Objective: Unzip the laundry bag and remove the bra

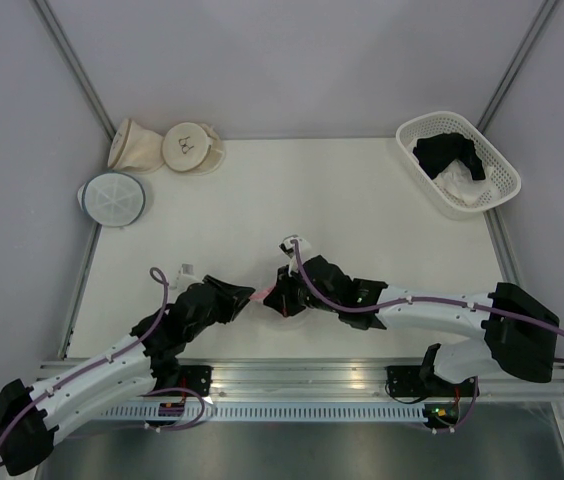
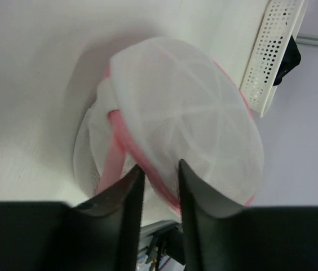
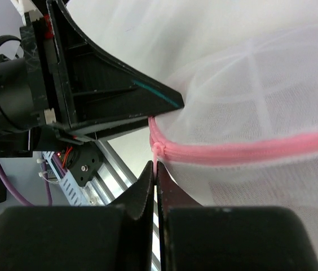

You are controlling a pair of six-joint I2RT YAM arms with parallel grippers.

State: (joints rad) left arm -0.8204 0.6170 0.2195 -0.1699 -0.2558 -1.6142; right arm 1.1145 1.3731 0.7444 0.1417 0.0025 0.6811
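Note:
The laundry bag (image 2: 187, 113), white mesh with a pink rim and zipper, is held up between my two grippers near the table's front edge; only a pink sliver (image 1: 259, 296) of it shows in the top view. My left gripper (image 2: 158, 175) (image 1: 237, 298) is closing on the bag's pink rim and mesh. My right gripper (image 3: 155, 172) (image 1: 280, 295) is shut on the pink zipper pull (image 3: 155, 161), at the end of the closed zipper band (image 3: 249, 151). The left gripper's finger (image 3: 119, 96) shows just above it in the right wrist view. The red bra is hidden.
A white basket (image 1: 502, 170) at the back right holds a black garment (image 1: 447, 152) and a white cloth (image 1: 462, 187). Two beige round pouches (image 1: 167, 147) and a white pouch with a grey-blue rim (image 1: 112, 198) lie at the back left. The rail (image 1: 302, 378) runs along the near edge.

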